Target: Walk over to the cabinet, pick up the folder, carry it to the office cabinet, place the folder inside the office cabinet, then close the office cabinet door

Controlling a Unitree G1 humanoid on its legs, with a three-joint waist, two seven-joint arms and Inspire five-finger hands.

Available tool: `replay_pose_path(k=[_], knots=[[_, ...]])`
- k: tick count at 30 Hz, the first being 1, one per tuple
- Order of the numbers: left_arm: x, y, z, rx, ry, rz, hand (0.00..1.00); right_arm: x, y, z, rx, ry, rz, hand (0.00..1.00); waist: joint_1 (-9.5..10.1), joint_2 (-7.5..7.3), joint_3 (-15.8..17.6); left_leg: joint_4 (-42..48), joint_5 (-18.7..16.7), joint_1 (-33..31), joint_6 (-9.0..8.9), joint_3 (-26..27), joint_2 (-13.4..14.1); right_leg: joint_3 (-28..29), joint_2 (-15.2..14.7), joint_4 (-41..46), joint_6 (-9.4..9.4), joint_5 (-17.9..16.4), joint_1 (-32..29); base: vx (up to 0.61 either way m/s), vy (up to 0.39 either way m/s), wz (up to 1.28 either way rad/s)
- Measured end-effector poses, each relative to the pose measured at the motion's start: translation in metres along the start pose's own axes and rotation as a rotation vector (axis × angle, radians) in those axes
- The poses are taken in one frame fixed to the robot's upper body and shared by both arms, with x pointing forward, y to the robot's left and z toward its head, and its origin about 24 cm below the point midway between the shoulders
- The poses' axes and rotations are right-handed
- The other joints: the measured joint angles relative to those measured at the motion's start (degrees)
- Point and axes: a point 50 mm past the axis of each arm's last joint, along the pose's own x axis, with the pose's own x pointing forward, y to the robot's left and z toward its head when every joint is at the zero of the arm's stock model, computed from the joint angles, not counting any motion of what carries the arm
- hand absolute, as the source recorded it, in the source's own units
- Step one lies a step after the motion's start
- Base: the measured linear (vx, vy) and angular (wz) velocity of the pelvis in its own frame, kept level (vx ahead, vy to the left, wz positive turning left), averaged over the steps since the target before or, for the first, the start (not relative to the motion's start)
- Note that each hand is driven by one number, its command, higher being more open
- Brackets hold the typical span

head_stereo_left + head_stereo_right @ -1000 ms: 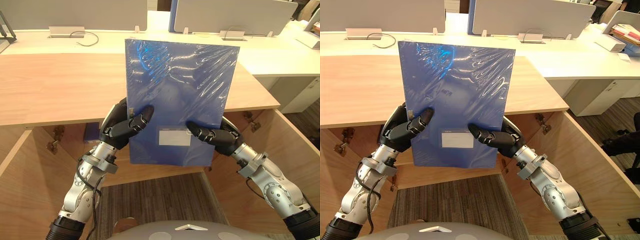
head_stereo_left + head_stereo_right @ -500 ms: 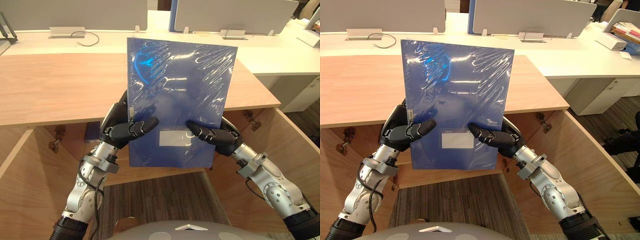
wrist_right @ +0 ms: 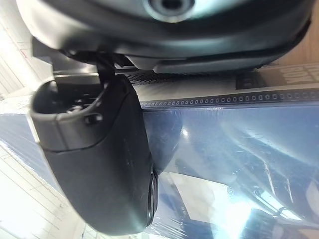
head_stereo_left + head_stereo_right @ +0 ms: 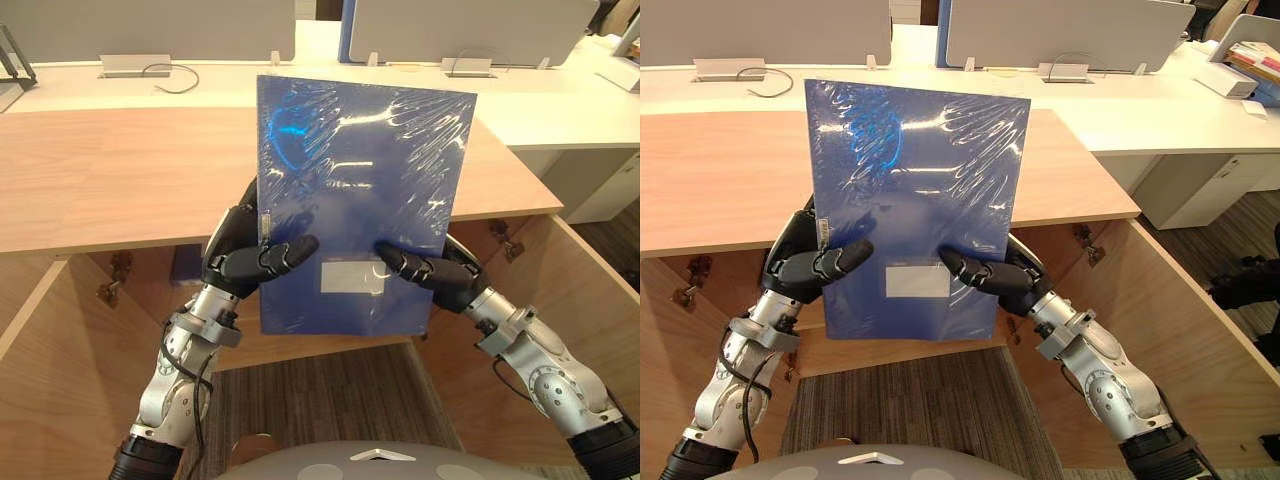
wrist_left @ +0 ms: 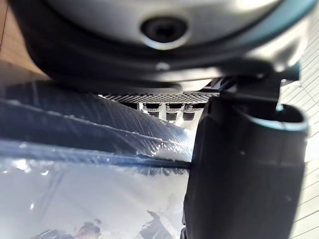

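Observation:
A blue folder (image 4: pixel 365 180) in shiny plastic wrap, with a white label low on its face, stands upright in front of me above the cabinet opening. My left hand (image 4: pixel 238 255) is open at its lower left edge: the thumb (image 5: pixel 244 169) lies flat across the front and the fingers are hidden behind. My right hand (image 4: pixel 445 278) holds the lower right part, thumb (image 3: pixel 99 159) pressed on the front face of the folder (image 3: pixel 224 149).
A wooden cabinet top (image 4: pixel 120 170) runs across behind the folder. Its two doors stand open toward me, one at the left (image 4: pixel 35 380), one at the right (image 4: pixel 575 290). A dark blue item (image 4: pixel 185 262) sits inside. White desks (image 4: pixel 560 110) with screens lie beyond.
My left hand has opened, with the thumb still lying across the folder's front. The folder has shifted slightly to the right. The right hand's hold is unchanged.

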Motion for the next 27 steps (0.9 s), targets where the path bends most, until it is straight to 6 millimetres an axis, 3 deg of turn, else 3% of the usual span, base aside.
replay_pose_path(k=[20,24,27], knots=[[-0.018,0.006,-0.005,-0.026,0.025,0.047,1.00,-0.009,-0.001,-0.002,-0.002,0.006,-0.006,0.00,0.04,1.13,0.7,1.9,-1.5,-0.2,-0.03,0.0,0.3,0.7,0.0,0.3,0.04,0.0,0.0,0.00,0.002,-0.02],[-0.021,0.012,0.005,-0.030,-0.022,0.089,1.00,-0.010,-0.003,0.003,-0.004,-0.024,-0.003,0.00,0.04,1.31,0.8,1.9,-1.5,-0.2,-0.02,-0.1,0.3,0.7,0.0,0.3,0.03,0.0,0.0,0.00,0.000,0.00],[-0.016,0.006,0.027,-0.022,-0.121,0.077,1.00,-0.009,-0.001,0.001,0.012,-0.043,0.010,0.00,0.02,1.33,0.8,1.9,-1.5,-0.3,-0.01,-0.2,0.3,0.5,0.0,0.3,0.01,0.0,0.1,0.00,-0.001,0.01]])
